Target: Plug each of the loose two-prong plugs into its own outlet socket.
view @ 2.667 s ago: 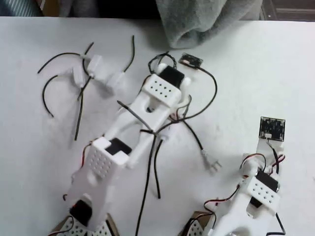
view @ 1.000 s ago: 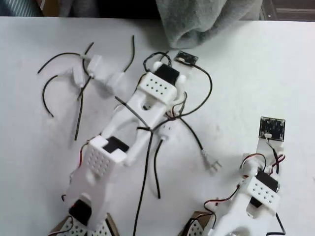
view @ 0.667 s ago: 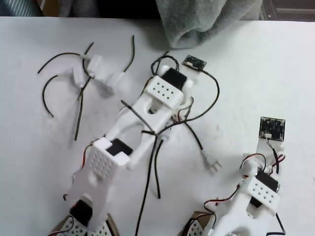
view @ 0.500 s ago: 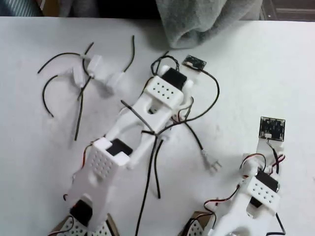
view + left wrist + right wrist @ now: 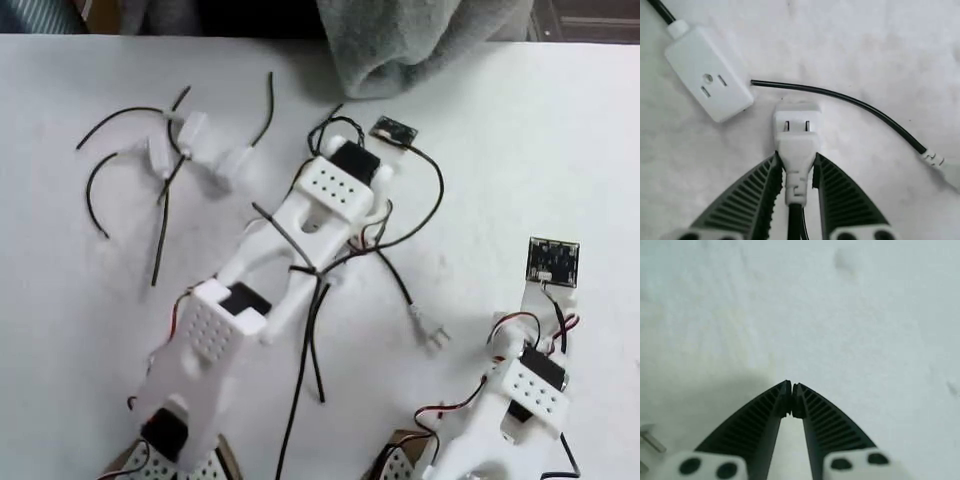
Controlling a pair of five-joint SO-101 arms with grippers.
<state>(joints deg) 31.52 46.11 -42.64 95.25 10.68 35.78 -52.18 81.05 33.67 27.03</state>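
The white two-prong plug (image 5: 796, 131) is clamped by its neck between the fingers of the left gripper (image 5: 796, 160), prongs pointing away from the arm. It sits right at a white outlet socket (image 5: 710, 82), prongs lined up with its slots, with a loose black cord (image 5: 840, 97) running close past its face. A second plug (image 5: 432, 336) lies free on the table (image 5: 560, 130) between the arms, and the right gripper (image 5: 791, 392) has its tips pressed together on nothing.

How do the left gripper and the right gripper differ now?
The left gripper is shut on a white two-prong plug; the right gripper is shut on nothing, tips touching. The left gripper sits near an outlet socket; the right gripper is above the table. Both have ribbed fingers.
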